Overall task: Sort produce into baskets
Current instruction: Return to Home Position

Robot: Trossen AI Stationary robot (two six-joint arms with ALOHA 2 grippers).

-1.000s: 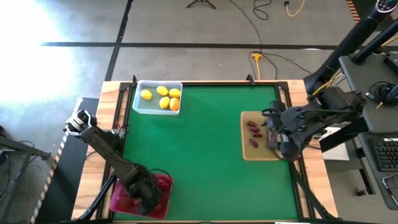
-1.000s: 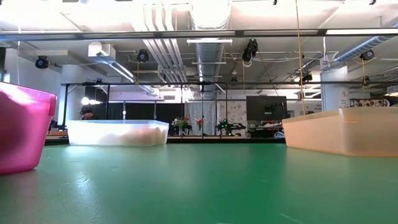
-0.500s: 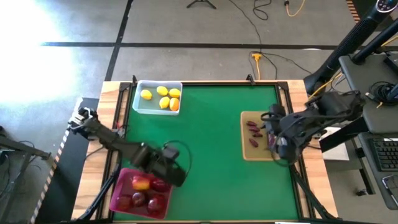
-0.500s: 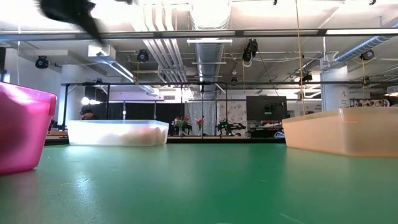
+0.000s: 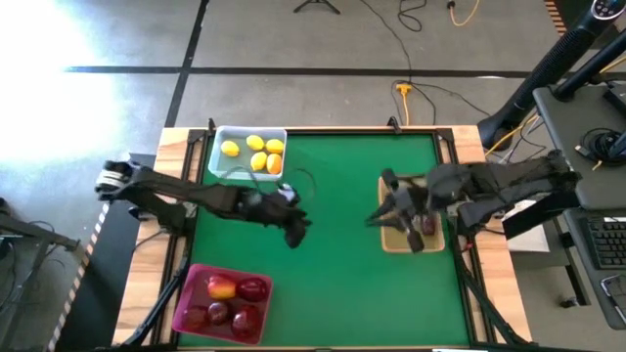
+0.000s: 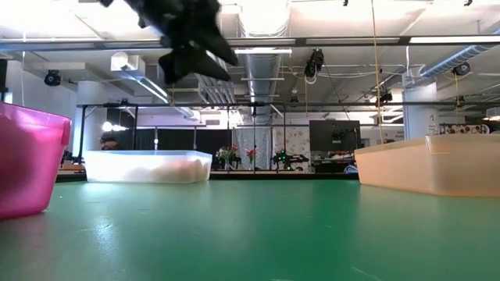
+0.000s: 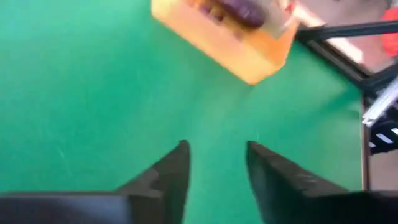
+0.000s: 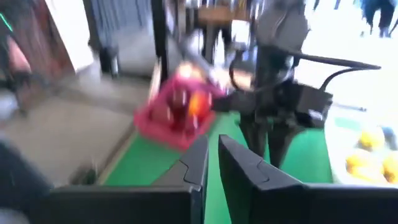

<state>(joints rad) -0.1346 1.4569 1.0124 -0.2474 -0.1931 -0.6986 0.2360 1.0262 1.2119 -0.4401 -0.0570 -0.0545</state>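
Yellow lemons (image 5: 256, 152) lie in the clear bin (image 5: 217, 166) at the far left. Red fruits (image 5: 230, 301) lie in the pink bin (image 5: 186, 303) at the near left. The tan tray (image 5: 389, 240) at the right holds dark purple pieces (image 5: 427, 225), partly hidden under my right arm. My left gripper (image 7: 216, 149) hangs open over the bare green mat near the table's middle, slanting down toward the tray, nothing between its fingers. My right gripper (image 8: 212, 155) is shut and empty, raised over the tray's left edge, pointing toward the table's left.
The green mat (image 5: 333, 284) spreads bare between the three bins. A wooden frame (image 5: 176, 196) borders the table. My left gripper (image 6: 187, 39) shows high in the low view, well above the mat. Cables and stands lie on the floor beyond the far edge.
My left gripper has swung up out of the pink bin and gone toward the table's middle, turning toward the tan tray; the red fruits now lie uncovered. My right gripper has tipped up from pointing down into the tray and moved toward the table's left.
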